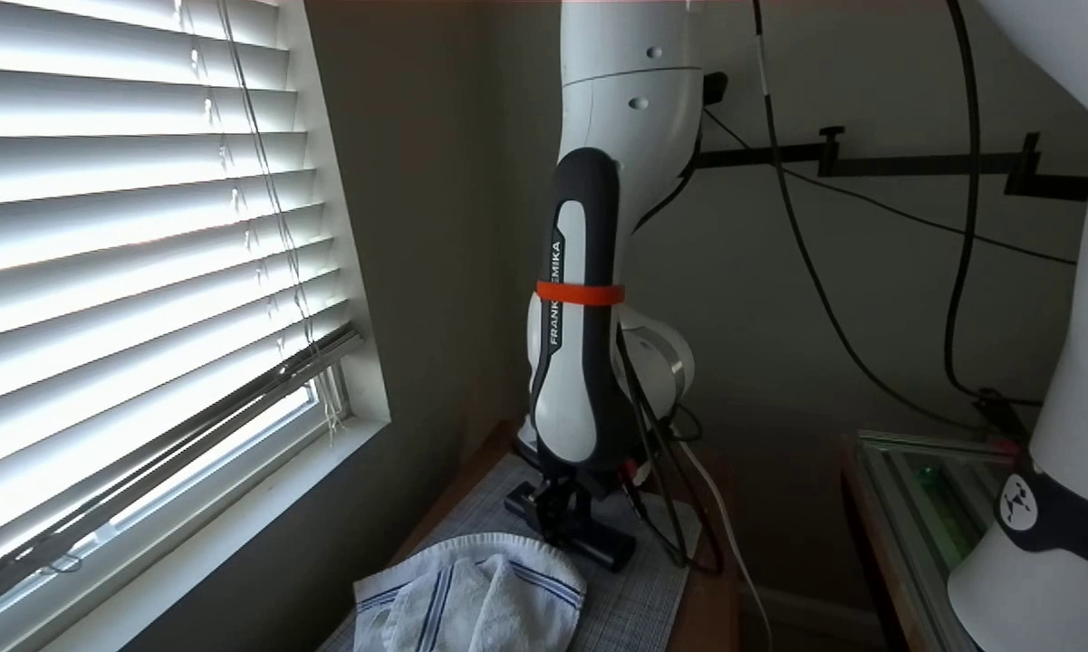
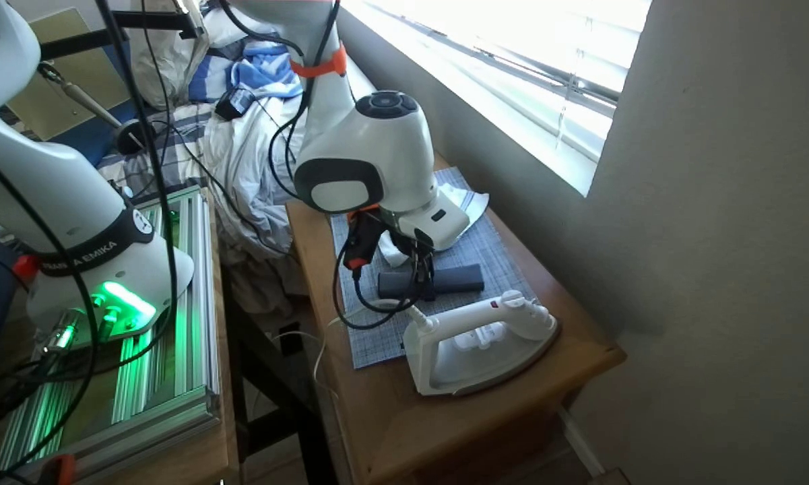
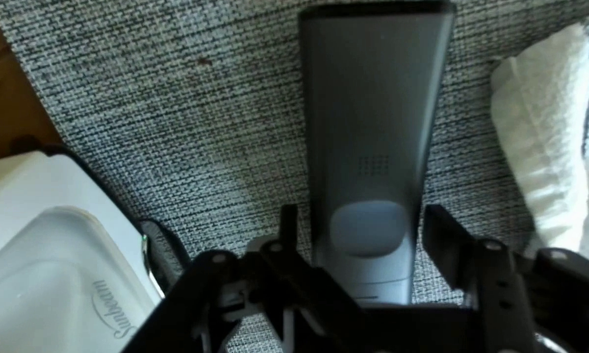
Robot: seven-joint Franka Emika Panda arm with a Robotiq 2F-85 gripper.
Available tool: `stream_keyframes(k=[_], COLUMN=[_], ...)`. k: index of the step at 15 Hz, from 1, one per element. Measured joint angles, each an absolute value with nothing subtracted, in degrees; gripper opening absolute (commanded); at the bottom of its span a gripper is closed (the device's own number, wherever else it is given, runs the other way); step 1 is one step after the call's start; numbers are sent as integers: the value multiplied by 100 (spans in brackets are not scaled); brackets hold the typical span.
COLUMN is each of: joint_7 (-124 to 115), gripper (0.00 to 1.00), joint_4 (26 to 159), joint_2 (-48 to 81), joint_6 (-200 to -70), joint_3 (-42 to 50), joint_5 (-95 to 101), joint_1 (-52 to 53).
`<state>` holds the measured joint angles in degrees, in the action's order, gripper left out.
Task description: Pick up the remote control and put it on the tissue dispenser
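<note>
A long dark grey handset [image 3: 375, 98], which may be the remote control, lies on the grey woven mat [image 3: 216, 122]. It has a small grid of holes and a pale oval area. It also shows as a dark bar in both exterior views [image 1: 605, 541] [image 2: 461, 278]. My gripper [image 3: 360, 215] is open, with one finger on each side of the handset's lower end and mat showing in the gaps. In the exterior views the gripper [image 1: 557, 521] [image 2: 423, 266] points down over the handset. The handset's nearest end is hidden behind the gripper. No tissue dispenser shows.
A white Sunbeam iron [image 2: 478, 343] stands on the wooden table [image 2: 391, 417] beside the mat, close to the gripper in the wrist view [image 3: 54, 255]. A white towel with blue stripes [image 1: 476, 598] lies on the other side. Cables [image 2: 370, 316] hang by the gripper. A wall and window flank the table.
</note>
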<state>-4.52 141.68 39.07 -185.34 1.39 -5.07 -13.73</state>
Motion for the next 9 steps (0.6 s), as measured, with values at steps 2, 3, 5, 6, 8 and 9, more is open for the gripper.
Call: stream_keyframes(k=[2, 3, 5, 6, 8, 9], joint_7=[-452, -452, -452, -452, -452, -452], gripper=[100, 70, 72, 66, 52, 45], joint_4=[14052, 14014, 13958, 13939, 13917, 13917], joint_2=[4030, 4069, 4125, 4146, 4145, 4130], joint_6=[-18514, -18513, -18513, -18513, -18514, -18514], joint_3=[147, 149, 150, 150, 150, 152], joint_5=[-508, -508, -508, -508, -508, -508], joint_1=[-1368, -1368, -1368, -1368, -1358, -1352])
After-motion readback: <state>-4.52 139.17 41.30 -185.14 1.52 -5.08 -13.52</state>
